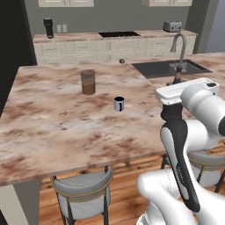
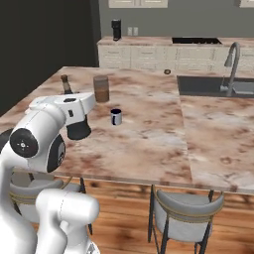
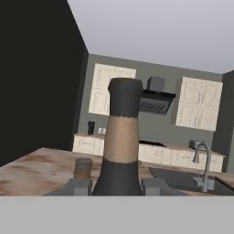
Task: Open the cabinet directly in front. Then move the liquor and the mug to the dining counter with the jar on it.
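Lighting is even and diffuse, source not identifiable — no hard shadows fall on the dining counter (image 1: 52, 132). Only a faint dark patch sits under the mug (image 1: 119, 103). No glare shows on the marble or the jar (image 1: 88, 81). The room's left side is near black in all views. Rendering is soft and low in resolution — far cabinets blur slightly. No edge distortion is evident.

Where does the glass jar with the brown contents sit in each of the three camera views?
Left base view: jar upper left of centre on the dining counter, behind the mug.
Right base view: jar upper left, behind the mug.
Hand view: jar lower left, beside the liquor.
Shared landmark: the sink faucet.
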